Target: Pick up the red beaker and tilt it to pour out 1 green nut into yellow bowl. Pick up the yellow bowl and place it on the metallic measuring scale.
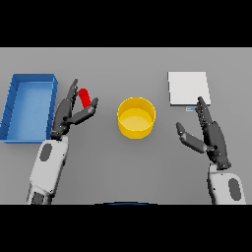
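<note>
The red beaker (84, 97) is a small red cylinder left of centre, leaning slightly. My left hand (69, 117) is right at it: the beaker sits in the gap between the straight fingers and the thumb, with no clear grip showing. The yellow bowl (136, 117) stands at the table's middle, to the right of the beaker, and I see no nut in it. The metallic measuring scale (188, 87) is a pale square plate at the back right. My right hand (212, 137) lies open in front of the scale, its fingertips at the scale's near edge.
A blue open bin (14, 106) stands at the far left, just beside my left hand. The grey table (128, 162) stretches between both arms in front of the bowl.
</note>
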You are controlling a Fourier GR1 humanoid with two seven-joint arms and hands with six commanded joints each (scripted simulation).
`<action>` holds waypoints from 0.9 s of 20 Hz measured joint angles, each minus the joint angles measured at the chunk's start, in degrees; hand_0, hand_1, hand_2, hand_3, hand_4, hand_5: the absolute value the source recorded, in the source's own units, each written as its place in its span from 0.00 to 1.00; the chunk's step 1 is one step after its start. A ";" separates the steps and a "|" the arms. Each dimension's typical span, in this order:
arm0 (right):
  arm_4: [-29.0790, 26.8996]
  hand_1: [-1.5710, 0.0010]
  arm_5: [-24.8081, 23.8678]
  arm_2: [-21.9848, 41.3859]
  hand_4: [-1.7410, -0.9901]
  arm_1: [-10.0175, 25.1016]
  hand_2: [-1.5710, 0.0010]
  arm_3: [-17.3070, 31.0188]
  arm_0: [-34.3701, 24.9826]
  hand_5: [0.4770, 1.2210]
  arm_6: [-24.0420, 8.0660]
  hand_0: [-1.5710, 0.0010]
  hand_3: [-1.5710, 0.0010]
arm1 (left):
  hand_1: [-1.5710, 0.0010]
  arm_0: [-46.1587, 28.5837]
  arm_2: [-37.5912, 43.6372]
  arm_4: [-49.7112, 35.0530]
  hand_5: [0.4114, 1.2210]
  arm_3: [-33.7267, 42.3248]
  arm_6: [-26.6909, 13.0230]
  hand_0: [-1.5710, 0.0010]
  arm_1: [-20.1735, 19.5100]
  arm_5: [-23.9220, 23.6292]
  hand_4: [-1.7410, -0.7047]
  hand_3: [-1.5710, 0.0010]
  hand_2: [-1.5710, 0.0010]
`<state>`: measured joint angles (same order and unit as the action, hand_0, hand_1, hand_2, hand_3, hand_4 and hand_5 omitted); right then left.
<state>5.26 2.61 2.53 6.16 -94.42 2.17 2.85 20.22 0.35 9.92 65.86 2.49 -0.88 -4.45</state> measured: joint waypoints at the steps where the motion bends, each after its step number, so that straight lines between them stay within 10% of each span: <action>1: 0.15 1.00 0.12 -0.03 0.59 0.21 1.00 0.21 0.44 0.21 0.08 1.00 1.00 | 1.00 0.58 -0.25 0.47 0.28 -1.41 0.71 1.00 0.38 -0.17 0.50 1.00 1.00; 10: 0.02 1.00 -0.23 -0.66 0.59 0.14 1.00 1.51 -0.51 0.23 0.91 1.00 1.00 | 1.00 8.13 2.57 0.47 0.39 -12.98 6.90 1.00 1.19 -2.10 0.38 0.98 0.97; 15: 0.08 1.00 -0.30 -0.47 0.60 0.22 1.00 0.52 -0.28 0.23 -0.36 1.00 1.00 | 0.41 10.60 5.69 -1.81 0.66 -17.08 10.21 0.40 2.93 -4.06 0.31 0.47 0.42; 18: 0.88 1.00 -1.04 -0.09 0.60 -0.35 1.00 0.38 0.21 0.23 0.01 1.00 1.00 | 0.21 12.08 6.36 -1.64 0.82 -18.85 11.05 0.21 3.02 -5.02 0.17 0.28 0.21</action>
<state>6.15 1.58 2.44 5.82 -94.04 2.37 2.85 32.29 6.71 8.28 47.01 13.54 2.14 -9.47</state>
